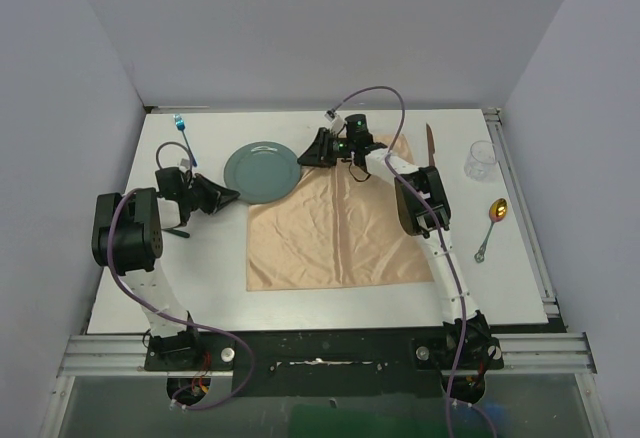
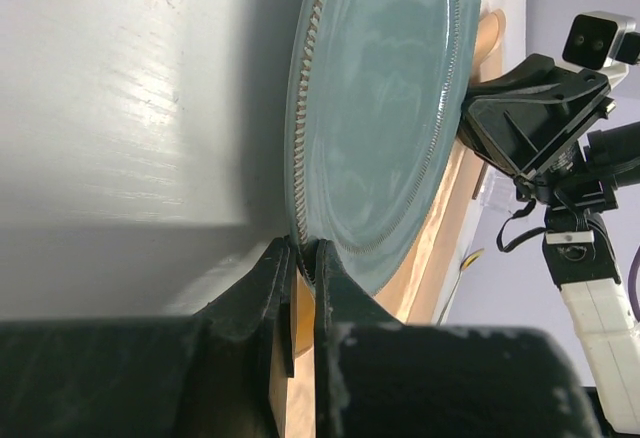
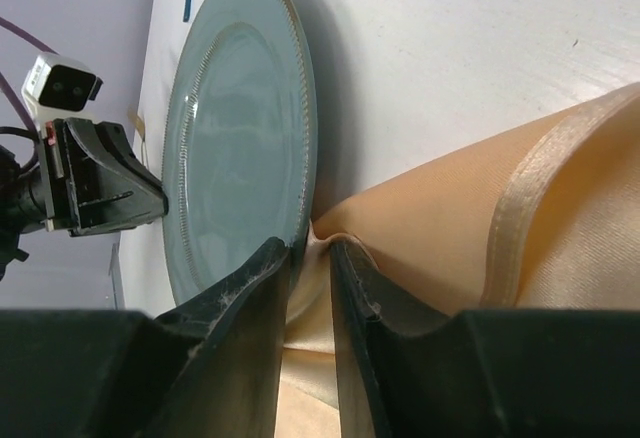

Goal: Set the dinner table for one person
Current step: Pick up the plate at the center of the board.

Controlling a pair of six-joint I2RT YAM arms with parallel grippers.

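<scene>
Your left gripper (image 1: 232,196) nearly closed, pointing to 3 o'clock, your right gripper (image 1: 303,158) narrowly parted, pointing to 9 o'clock.

A lab test cell — bare grey partition walls (image 1: 300,28) enclose an aluminium-railed dinner table (image 1: 520,288).

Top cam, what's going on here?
Both arms are at the teal plate, one on each side. The left gripper is closed against its rim; the right gripper is parted around the peach cloth corner by the plate's opposite edge. Spoon, knife, glass cup and fork lie apart on the dinner table.
</scene>
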